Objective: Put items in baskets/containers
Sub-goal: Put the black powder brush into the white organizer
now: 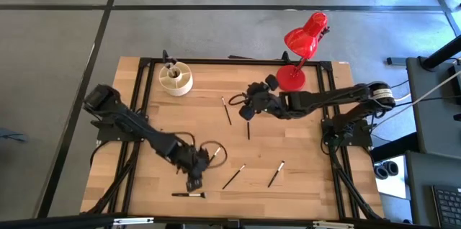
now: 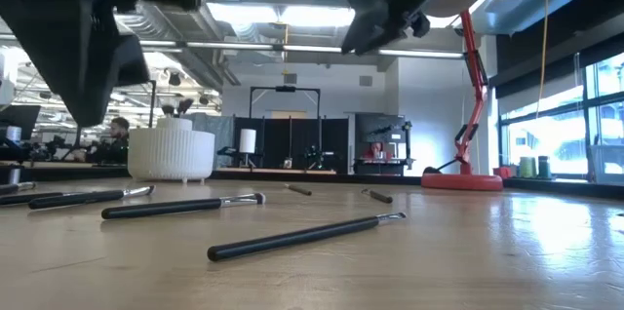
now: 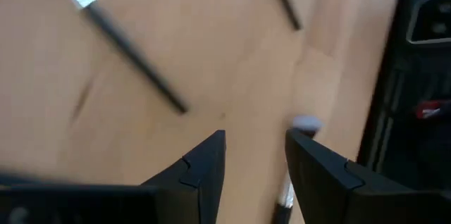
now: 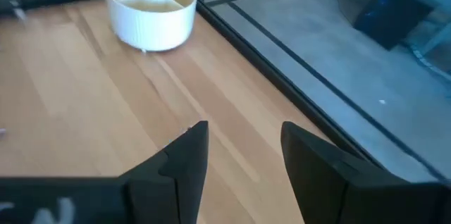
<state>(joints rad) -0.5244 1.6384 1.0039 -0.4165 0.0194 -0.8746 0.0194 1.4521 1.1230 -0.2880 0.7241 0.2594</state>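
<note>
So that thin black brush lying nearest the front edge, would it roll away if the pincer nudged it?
Probably. The brush has a slim round handle lying flat on smooth wood, so a sideways nudge could roll it. It looks stiff and light. The left pincer, open, hovers just above it.

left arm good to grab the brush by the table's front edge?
Probably yes. The left pincer is open just above that brush, with bare wood between; the wrist view shows its tip at the right finger's end.
</note>
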